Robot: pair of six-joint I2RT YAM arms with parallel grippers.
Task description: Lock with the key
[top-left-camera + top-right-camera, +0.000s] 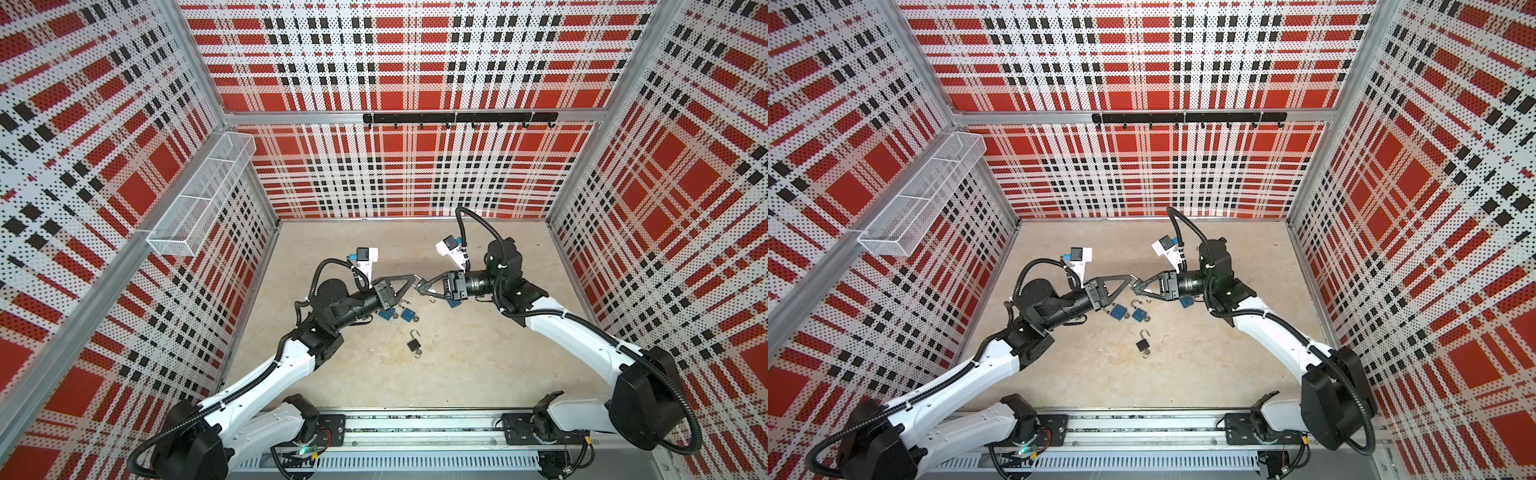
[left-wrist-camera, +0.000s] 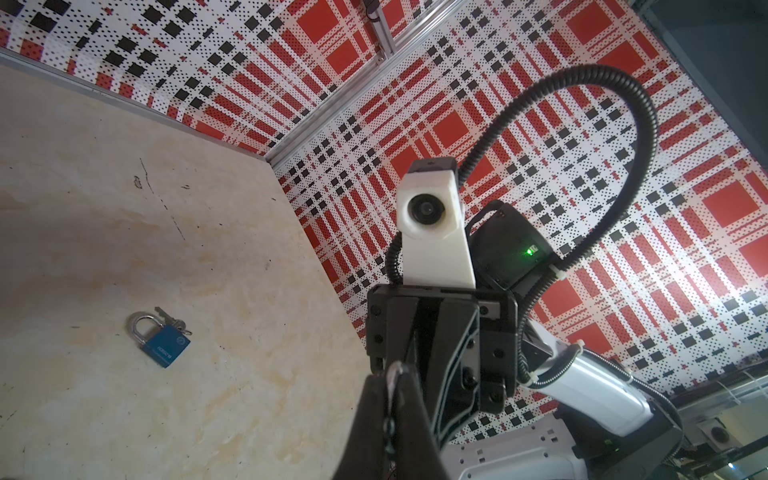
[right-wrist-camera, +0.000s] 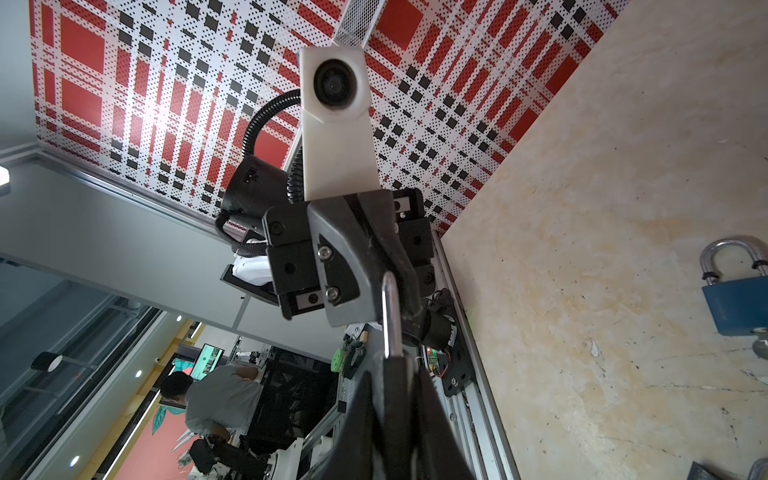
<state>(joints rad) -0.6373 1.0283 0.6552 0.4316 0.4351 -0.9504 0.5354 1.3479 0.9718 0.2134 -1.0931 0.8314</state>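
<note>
Both grippers meet tip to tip above the middle of the table. My left gripper [image 1: 413,277] [image 1: 1133,277] [image 2: 390,376] is shut at the silver shackle of the lock that my right gripper holds. Facing it, my right gripper [image 1: 419,286] [image 1: 1139,286] [image 3: 392,365] is shut on a dark lock [image 3: 395,395], whose silver shackle [image 3: 390,316] sticks out toward the left gripper. The left fingertips and the shackle sit very close together; whether they touch I cannot tell.
Two blue padlocks [image 1: 386,314] [image 1: 409,316] lie under the left gripper, and a third [image 1: 453,303] [image 2: 164,343] lies under the right gripper. A black padlock [image 1: 413,345] with an open shackle lies nearer the front. A wire basket [image 1: 199,195] hangs on the left wall and a hook rail [image 1: 457,118] on the back wall.
</note>
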